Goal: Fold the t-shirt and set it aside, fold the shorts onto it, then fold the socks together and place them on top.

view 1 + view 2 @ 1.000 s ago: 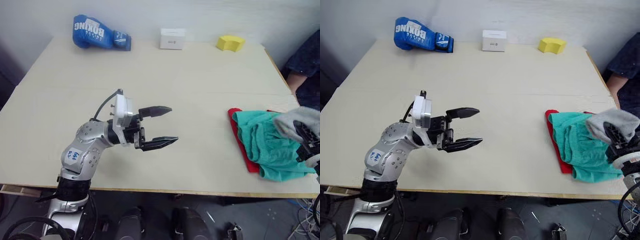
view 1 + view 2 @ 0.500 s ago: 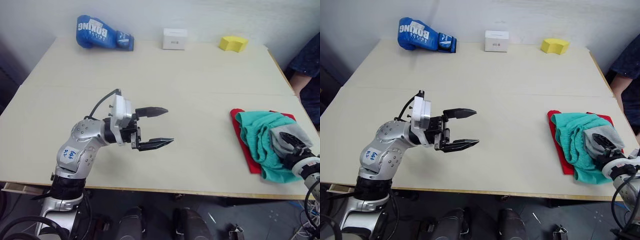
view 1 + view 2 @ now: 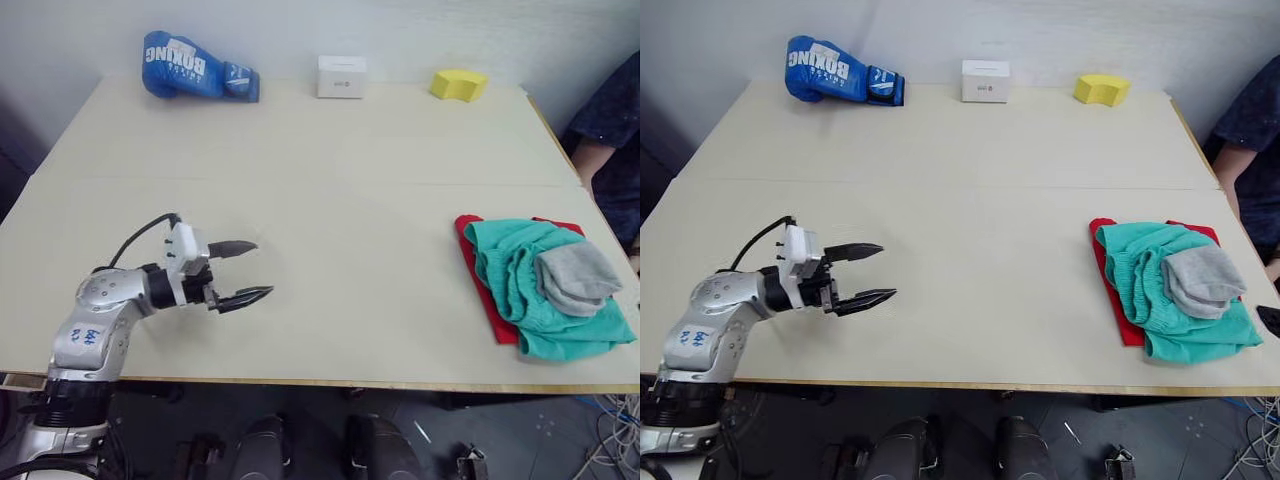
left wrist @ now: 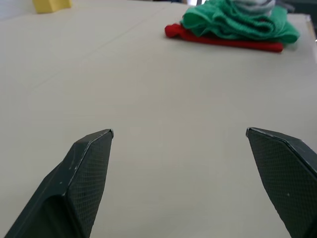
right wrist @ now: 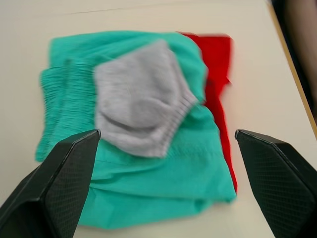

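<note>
three bystanders at table's far edge: glove, box, sponge.

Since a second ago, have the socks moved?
Yes. The socks were held up past the near right edge of the shorts; now they lie on top of the shorts, released, with the right end effector open above them.

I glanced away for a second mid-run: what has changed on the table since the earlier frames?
The right gripper has let go of the socks, which now lie on the shorts, and has pulled back from the pile, open. The left gripper drew back toward the robot, open as before. The t-shirt remains under the shorts; boxing glove, white box and yellow sponge stayed put.
</note>
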